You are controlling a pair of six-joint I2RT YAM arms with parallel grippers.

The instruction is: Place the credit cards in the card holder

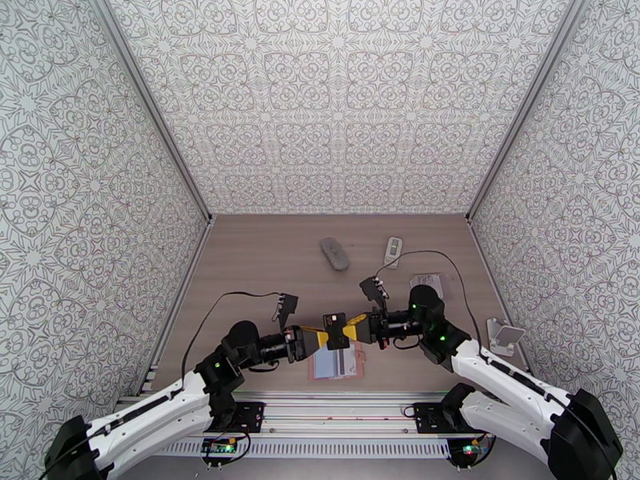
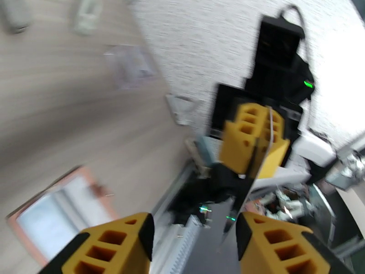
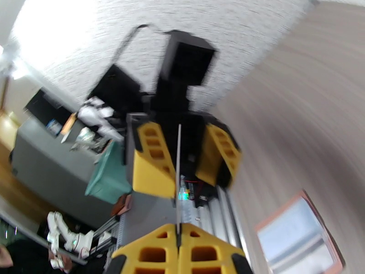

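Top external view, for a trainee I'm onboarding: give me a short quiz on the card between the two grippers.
1. True or false: the right gripper is shut on the held card.
2. The left gripper is: A) open, B) shut on a card, C) resting on the table.
3. Short answer: what lies on the table just below the two grippers?

Key: 1 true; 2 A; 3 the open card holder.

The right gripper (image 3: 178,236) pinches a thin credit card (image 3: 178,170) edge-on, the card's far end reaching straight ahead between the parted yellow fingers of the left gripper (image 3: 185,179). The open card holder lies on the tabletop (image 3: 296,110), off to the gripper's right.
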